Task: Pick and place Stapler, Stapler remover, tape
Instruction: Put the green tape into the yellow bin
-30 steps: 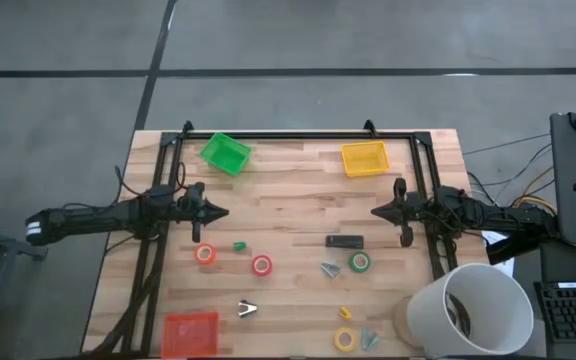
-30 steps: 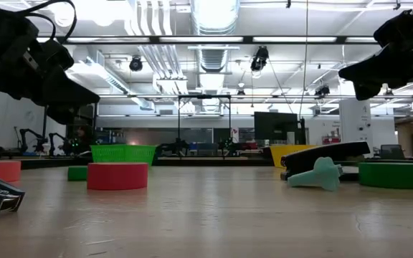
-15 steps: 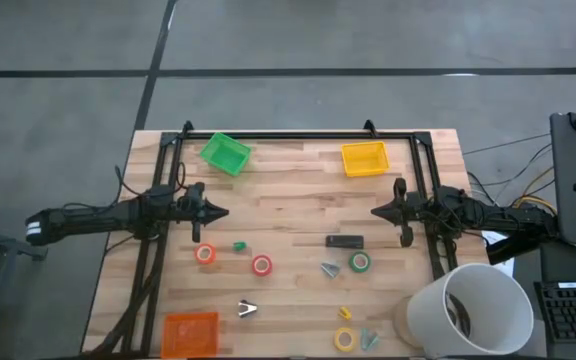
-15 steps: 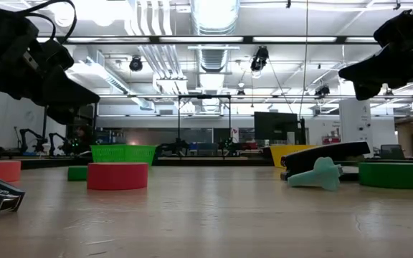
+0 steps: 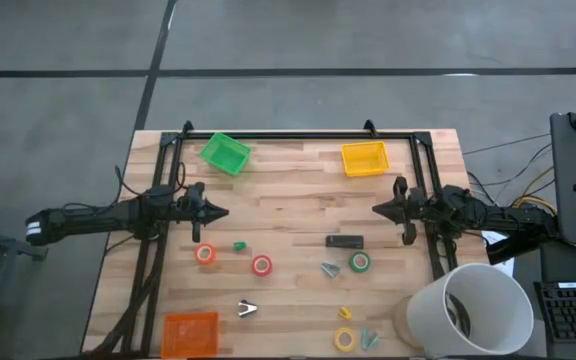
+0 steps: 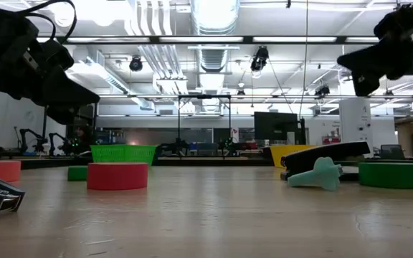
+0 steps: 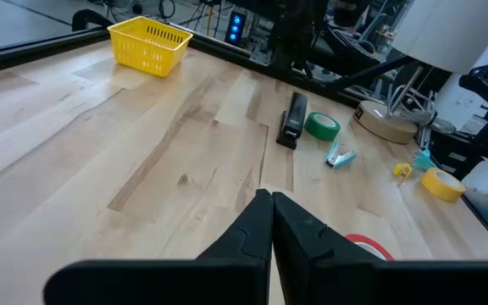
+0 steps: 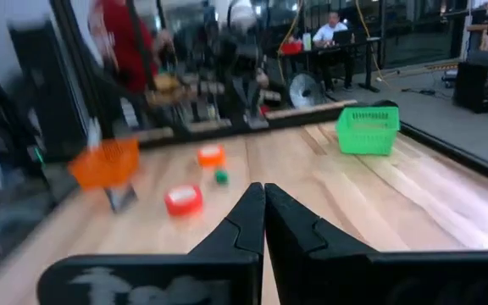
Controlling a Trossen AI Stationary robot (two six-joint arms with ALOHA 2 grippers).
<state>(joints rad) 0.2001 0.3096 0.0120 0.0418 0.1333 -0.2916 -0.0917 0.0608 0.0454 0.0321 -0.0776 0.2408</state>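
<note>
The black stapler point(image 5: 345, 241) lies flat on the wooden table point(image 5: 288, 195), right of centre, also seen in the left wrist view point(image 7: 293, 129). A green tape roll point(image 5: 359, 262) and a teal staple remover point(image 5: 330, 268) lie just near of it. A red tape roll point(image 5: 261, 265) and an orange one point(image 5: 205, 254) lie left of centre, and a yellow one point(image 5: 345, 339) at the near edge. A silver staple remover point(image 5: 247, 309) rests nearer. My left gripper point(image 5: 223, 212) and my right gripper point(image 5: 376, 210) hover shut above the table's left and right sides, pointing toward each other and holding nothing.
A green basket point(image 5: 226, 153) and a yellow basket point(image 5: 364, 158) stand at the far side, an orange basket point(image 5: 190, 333) at the near left corner. A white bucket point(image 5: 473, 310) stands off the near right corner. Small green point(image 5: 238, 245) and yellow point(image 5: 345, 313) bits lie about.
My right gripper has rolled a little about the line it points along and tipped slightly up, staying in place and shut.
</note>
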